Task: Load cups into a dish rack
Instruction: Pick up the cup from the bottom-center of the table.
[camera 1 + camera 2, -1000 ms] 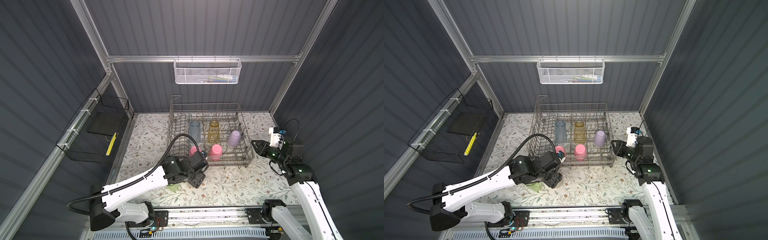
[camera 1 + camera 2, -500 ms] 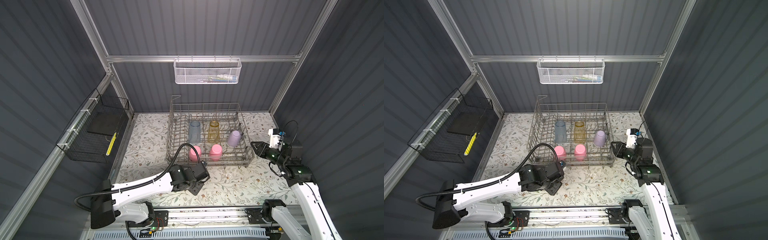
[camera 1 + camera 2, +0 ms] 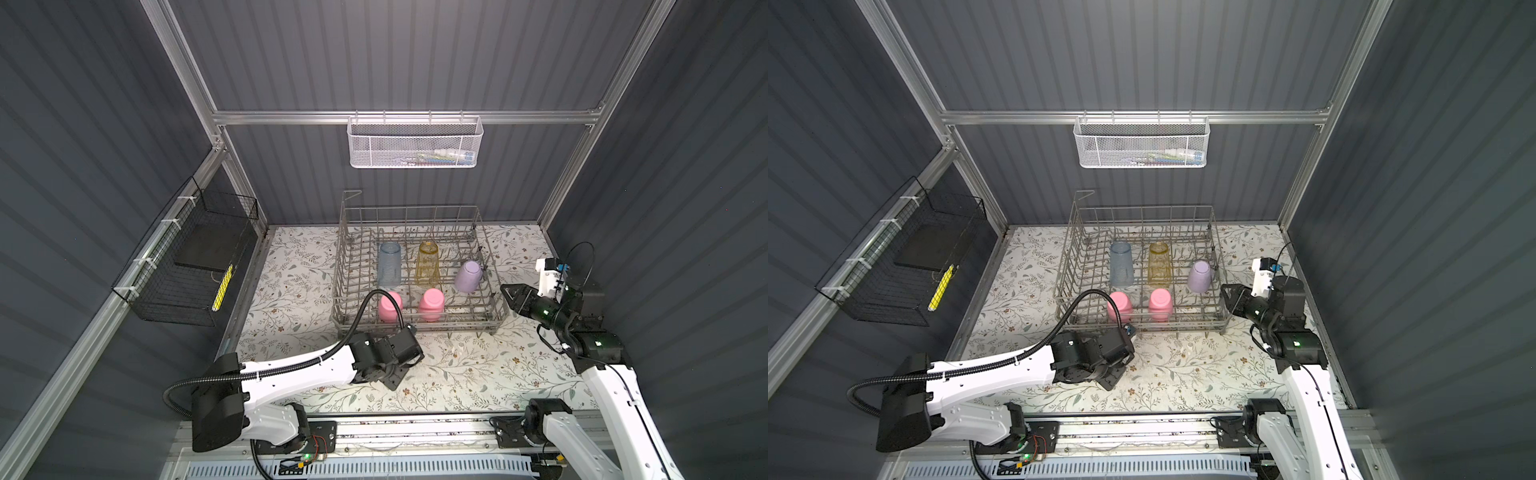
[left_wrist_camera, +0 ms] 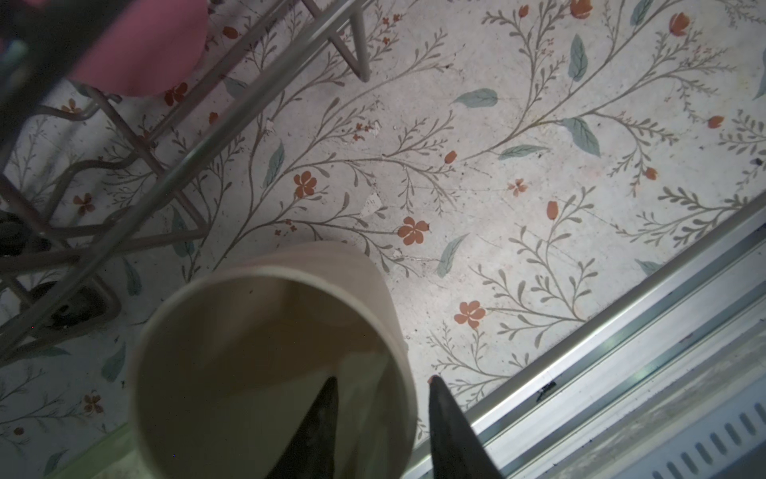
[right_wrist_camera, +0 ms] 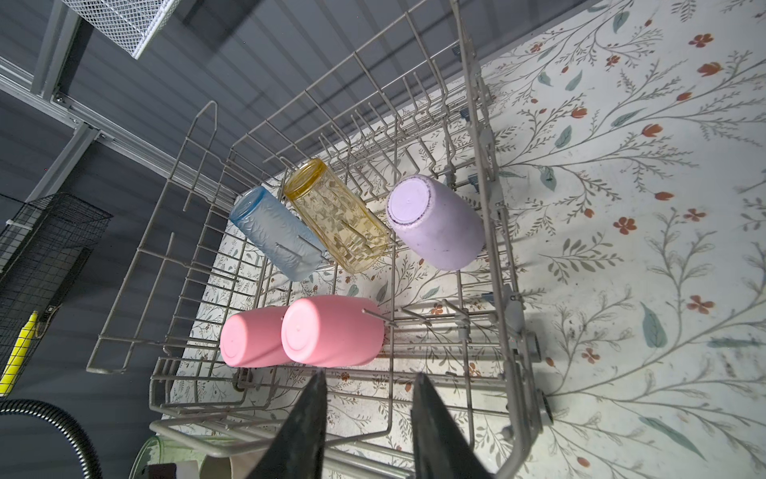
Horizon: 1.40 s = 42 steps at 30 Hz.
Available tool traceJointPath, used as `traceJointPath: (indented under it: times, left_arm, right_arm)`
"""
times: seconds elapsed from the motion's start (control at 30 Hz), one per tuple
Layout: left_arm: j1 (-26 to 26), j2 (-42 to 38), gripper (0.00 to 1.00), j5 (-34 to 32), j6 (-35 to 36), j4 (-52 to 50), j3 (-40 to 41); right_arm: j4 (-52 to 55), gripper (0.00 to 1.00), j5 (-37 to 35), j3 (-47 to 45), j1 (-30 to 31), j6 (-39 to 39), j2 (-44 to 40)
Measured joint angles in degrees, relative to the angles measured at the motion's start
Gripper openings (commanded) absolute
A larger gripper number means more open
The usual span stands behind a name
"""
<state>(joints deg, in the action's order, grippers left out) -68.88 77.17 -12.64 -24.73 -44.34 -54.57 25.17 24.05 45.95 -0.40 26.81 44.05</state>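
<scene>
Jaws: left gripper [image 4: 381,379] astride upright beige cup [image 4: 248,352] rim, grip unclear; right gripper [image 5: 370,374] parted.

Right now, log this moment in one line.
left gripper astride beige cup wall | right gripper open, empty | dish rack holds five cups

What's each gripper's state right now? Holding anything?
Left gripper: open, jaws astride the wall of the beige opaque tumbler, not yet clamped.
Right gripper: open, empty, beside the grey wire dish rack.
</scene>
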Motion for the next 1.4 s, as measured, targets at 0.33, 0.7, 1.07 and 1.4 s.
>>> traceJointPath:
  times: [0.33,0.7,1.07,1.4]
  left_arm:
    - [0.0,0.0,0.04,0.5,-0.4,0.2,1.0]
    - [0.0,-0.1,0.00,2.3,0.4,-3.6,-2.7]
    - [0.0,-6.2,0.00,3.9,5.6,-12.5,-24.0]
    - [2.0,-14.2,0.00,0.4,12.6,1.3,-30.0]
  right_arm:
    - [-0.3,0.36,0.4,0.0,0.0,0.4,0.7]
    - [-1.0,0.36,1.2,-0.3,0.0,1.2,0.8]
    - [-1.4,0.37,3.3,-0.3,0.0,1.7,0.8]
    - [-9.5,0.45,11.3,-0.3,0.0,5.3,0.2]
